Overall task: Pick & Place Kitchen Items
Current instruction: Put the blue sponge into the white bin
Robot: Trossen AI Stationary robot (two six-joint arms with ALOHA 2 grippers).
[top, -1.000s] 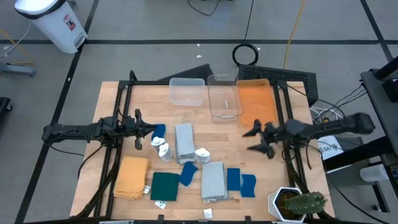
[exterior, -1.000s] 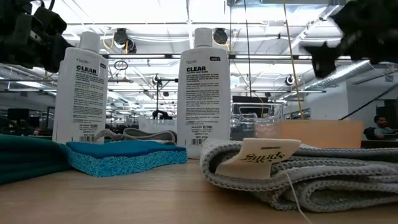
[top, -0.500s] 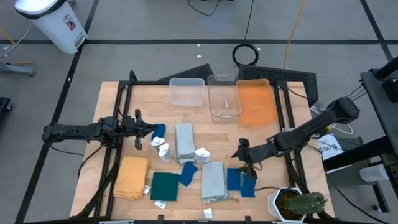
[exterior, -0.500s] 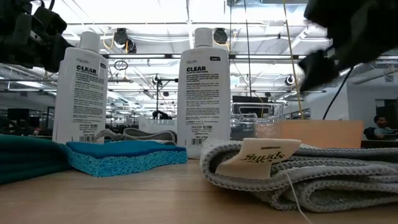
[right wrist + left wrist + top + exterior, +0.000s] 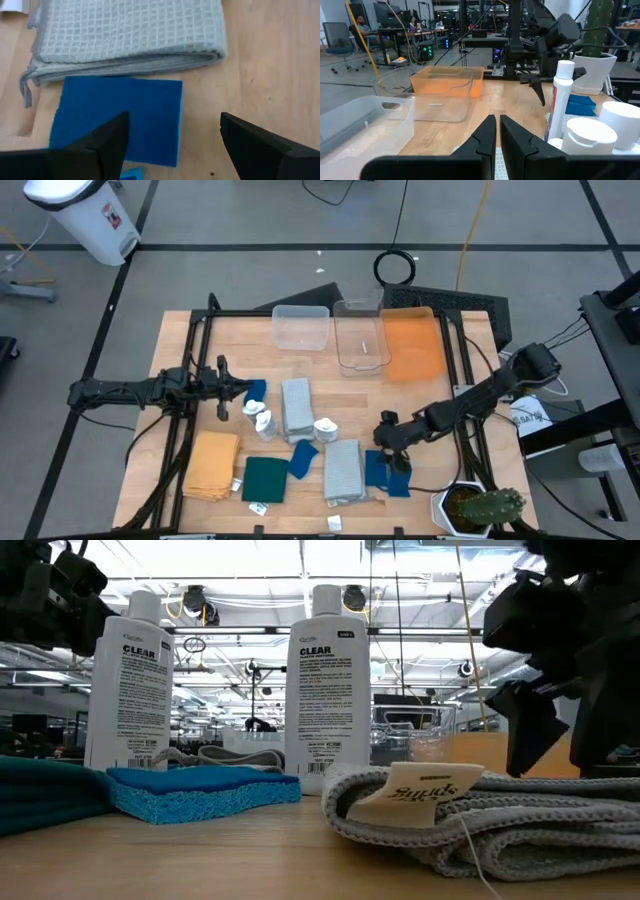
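I'm hovering the right tool, fingers spread, directly over the blue cloth piece beside the grey folded cloth; left tool waiting closed.

Cloths, blue pieces, bottles lie scattered.

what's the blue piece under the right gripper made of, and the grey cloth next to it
The blue piece looks like sponge cloth: matte, flat, with cleanly cut edges; a similar piece in the low view shows a porous edge. The grey cloth appears to be woven waffle-weave fabric, folded, with a raised square grid and stitched hems. The right gripper hangs open above the blue piece.
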